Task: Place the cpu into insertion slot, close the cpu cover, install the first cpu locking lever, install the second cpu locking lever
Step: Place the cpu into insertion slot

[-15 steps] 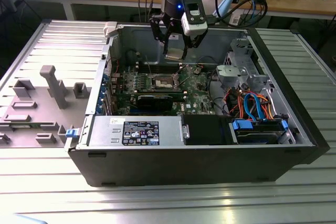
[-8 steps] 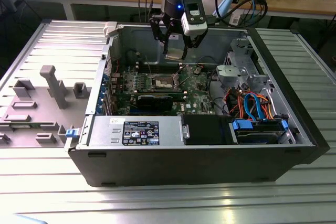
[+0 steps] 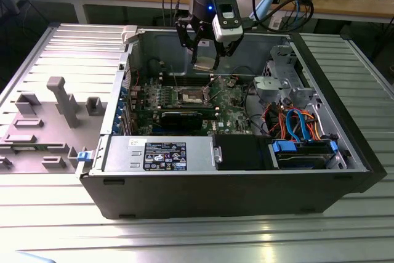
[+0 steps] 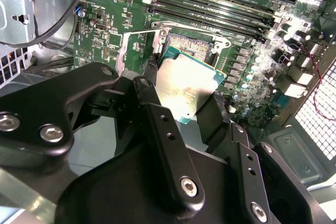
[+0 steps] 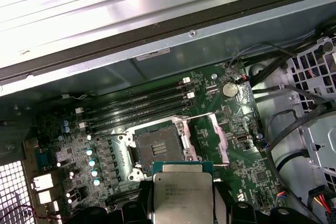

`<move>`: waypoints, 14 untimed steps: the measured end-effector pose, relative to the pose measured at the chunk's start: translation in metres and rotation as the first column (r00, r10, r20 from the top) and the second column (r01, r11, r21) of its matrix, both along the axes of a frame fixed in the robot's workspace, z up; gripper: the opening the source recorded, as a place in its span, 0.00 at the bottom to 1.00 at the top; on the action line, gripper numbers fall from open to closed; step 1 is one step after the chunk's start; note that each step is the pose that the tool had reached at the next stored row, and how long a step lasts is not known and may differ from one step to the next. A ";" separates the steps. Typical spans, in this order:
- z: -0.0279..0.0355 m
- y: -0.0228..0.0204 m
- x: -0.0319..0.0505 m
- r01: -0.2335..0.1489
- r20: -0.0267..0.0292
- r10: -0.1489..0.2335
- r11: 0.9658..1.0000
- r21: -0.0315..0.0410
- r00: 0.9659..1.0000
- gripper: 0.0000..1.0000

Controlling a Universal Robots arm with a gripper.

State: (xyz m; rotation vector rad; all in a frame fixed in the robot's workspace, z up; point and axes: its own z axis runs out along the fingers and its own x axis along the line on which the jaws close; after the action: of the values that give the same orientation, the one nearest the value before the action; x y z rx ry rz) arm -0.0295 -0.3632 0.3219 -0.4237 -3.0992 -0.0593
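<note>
My gripper (image 3: 206,60) hangs inside the open computer case, shut on the cpu (image 3: 205,63), a flat square chip with a silvery-tan face. In both wrist views the cpu (image 5: 182,195) (image 4: 186,85) is pinched by its edges between the black fingers (image 4: 149,98), above the green board. The insertion slot (image 5: 156,148) (image 4: 190,50) (image 3: 191,95) lies open below, its dark centre bare. The cpu is above the board and slightly off to one side of the slot. The cpu cover (image 5: 219,136) (image 4: 126,51) is swung back beside the slot. A thin wire lever (image 5: 197,116) runs along the slot's edge.
Long black memory slots (image 5: 136,103) run beside the socket. A black expansion card (image 3: 184,117), the power supply (image 3: 161,153), a metal drive cage (image 3: 277,84) and coloured cables (image 3: 295,121) crowd the case. A grey fixture (image 3: 61,100) stands at the exterior view's left.
</note>
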 end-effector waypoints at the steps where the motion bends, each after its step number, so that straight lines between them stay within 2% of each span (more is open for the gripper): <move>1: 0.0000 0.0000 0.0000 0.000 0.000 0.000 1.000 0.000 1.000 0.55; 14: -0.0003 0.0000 0.0000 0.014 0.000 -0.014 1.000 0.000 1.000 0.55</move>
State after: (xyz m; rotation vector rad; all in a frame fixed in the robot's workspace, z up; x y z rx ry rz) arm -0.0295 -0.3632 0.3216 -0.4453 -3.0964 -0.0595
